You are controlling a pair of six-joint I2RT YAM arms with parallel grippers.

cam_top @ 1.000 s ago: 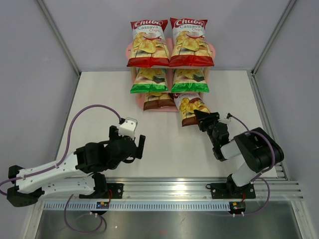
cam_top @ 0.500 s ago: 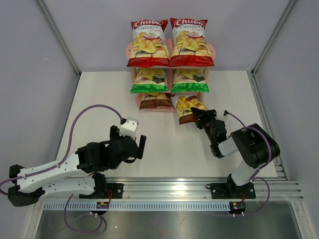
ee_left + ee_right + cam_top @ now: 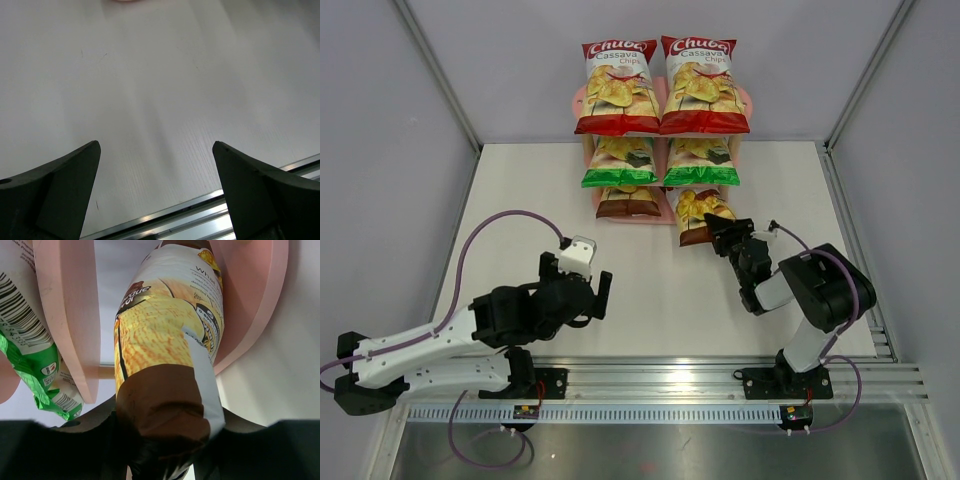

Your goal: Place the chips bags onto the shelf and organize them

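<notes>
Shelf [image 3: 579, 100] stands at the far edge of the table [image 3: 520, 190], centred ahead of both arms. Top tier carries two red bags [image 3: 617, 88] side by side, upright, faces toward the arms. Middle tier carries two green bags [image 3: 619, 162], likewise side by side. Bottom tier holds one brown bag [image 3: 627, 203] on its left half. The second brown bag [image 3: 695, 215] sits at the right half of the bottom tier, tilted, with its far end in the shelf and its near end projecting toward the right arm. The right gripper [image 3: 725, 233] is clamped on that near end: the right wrist view shows the dark bottom seam pinched between the two fingers, jaws narrowed to the bag's thickness, and the bag body running forward between two pink boards, a green bag hanging just left of them. The left gripper [image 3: 577, 283] hovers over bare table well short of the shelf, jaws spread wide, holding nothing.
</notes>
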